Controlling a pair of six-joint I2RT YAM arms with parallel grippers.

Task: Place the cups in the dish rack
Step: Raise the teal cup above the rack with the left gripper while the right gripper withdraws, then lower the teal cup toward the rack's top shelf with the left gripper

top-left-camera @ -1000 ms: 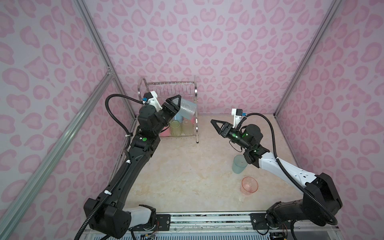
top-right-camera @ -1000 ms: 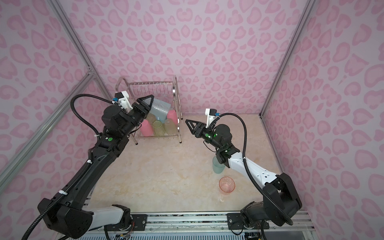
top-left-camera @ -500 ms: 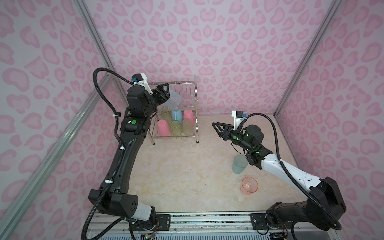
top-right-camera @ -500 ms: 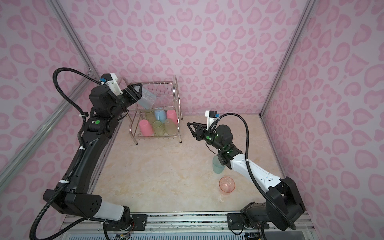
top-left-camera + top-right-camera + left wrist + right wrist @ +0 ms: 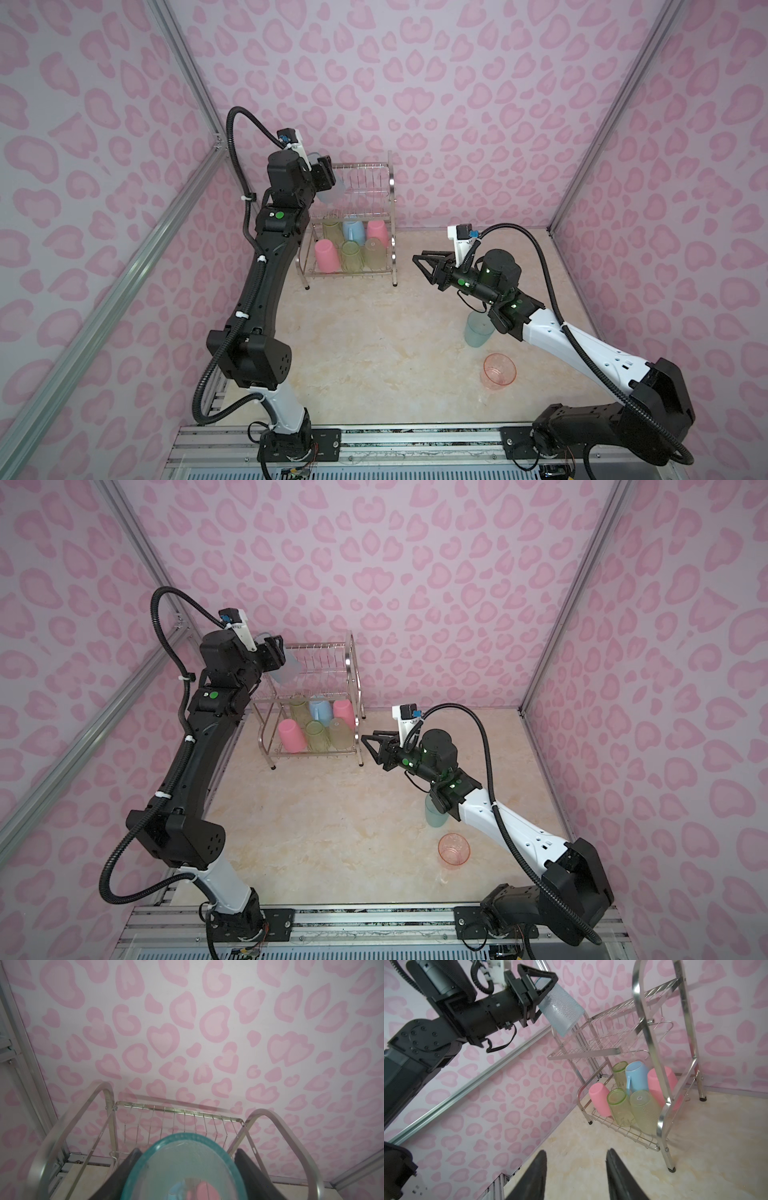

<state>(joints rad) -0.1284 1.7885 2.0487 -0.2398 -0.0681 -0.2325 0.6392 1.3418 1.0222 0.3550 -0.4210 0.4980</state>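
Six cups racked, one in the grip, two on the table.
Two-tier chrome wire dish rack point(image 5: 391, 199) stands at the back of the beige marbled tabletop point(image 5: 374, 332); its lower shelf holds two opaque pink tumblers point(image 5: 599, 1098), three translucent green tumblers point(image 5: 618, 1105) and a light-blue handled mug point(image 5: 636, 1074). Left gripper point(image 5: 326, 174) clamps a tilted translucent teal tumbler point(image 5: 560, 1012) over the upper shelf's left end. Right gripper point(image 5: 576, 1153) hangs empty beside the rack, fingers parted. Second teal tumbler point(image 5: 476, 334) and clear peach cup point(image 5: 498, 370) stand on the tabletop.
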